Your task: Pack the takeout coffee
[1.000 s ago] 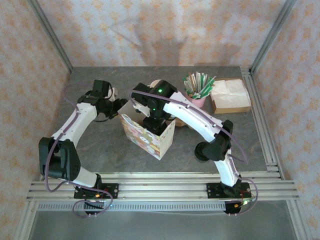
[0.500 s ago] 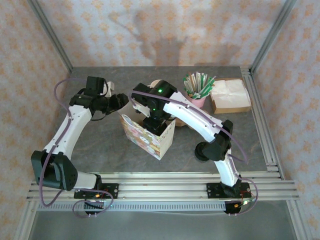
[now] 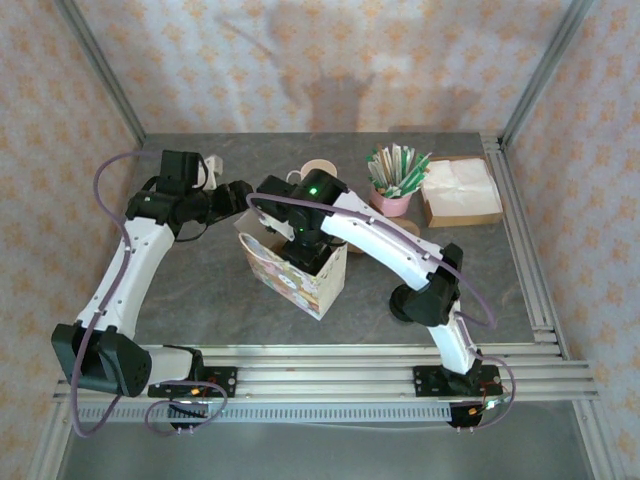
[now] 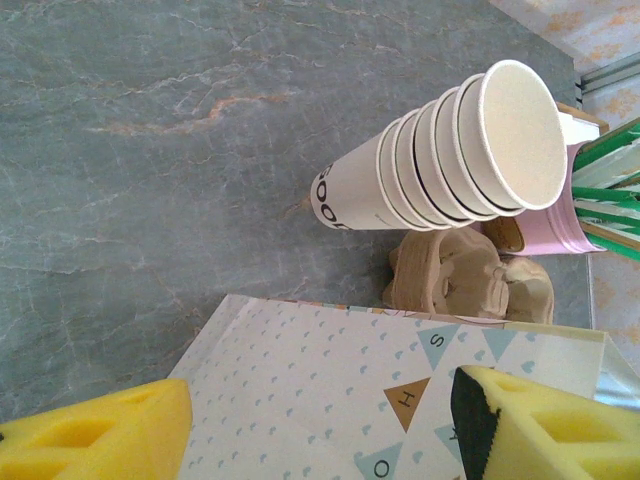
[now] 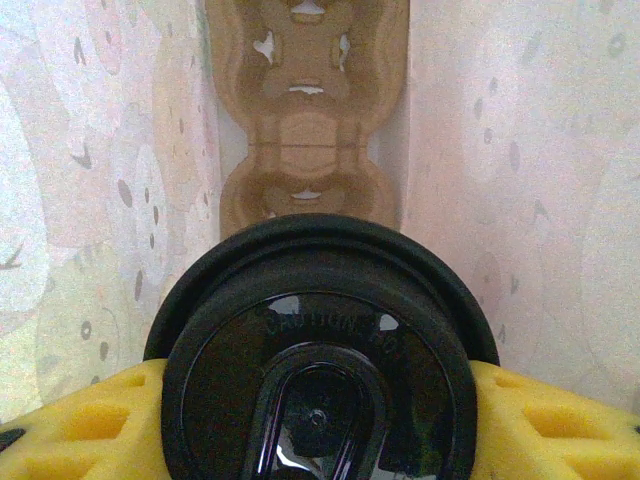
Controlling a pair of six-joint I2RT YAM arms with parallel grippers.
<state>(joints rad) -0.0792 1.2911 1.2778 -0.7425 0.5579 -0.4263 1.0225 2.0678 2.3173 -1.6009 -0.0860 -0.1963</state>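
Takeout coffee [image 5: 318, 380], gripped in our right claw [image 5: 318, 425], hangs inside the bag [image 3: 298, 282] over the cup tray [image 5: 305, 130]; our left claw [image 4: 320, 430] has opened and backed off, so seating comes next.

This was a robotics lab test cell dressed as a coffee-shop counter. Bare aluminium posts [image 3: 100, 70] framed walls of patterned paper [image 3: 300, 50] around a grey, stone-look tabletop [image 3: 200, 290], and a left arm [image 3: 125, 270] and a right arm [image 3: 390, 245], both white, stood bolted to slotted aluminium rails [image 3: 320, 365] along its near edge. The café dressing was a stack of paper cups [image 4: 450, 150] by the far edge, a pink cup of green-wrapped sticks [image 3: 392, 203] and a box of napkins [image 3: 460, 192] toward the far right corner, a printed paper bag [image 3: 285, 280] mid-tabletop, and a black-lidded takeout coffee [image 5: 315, 380].
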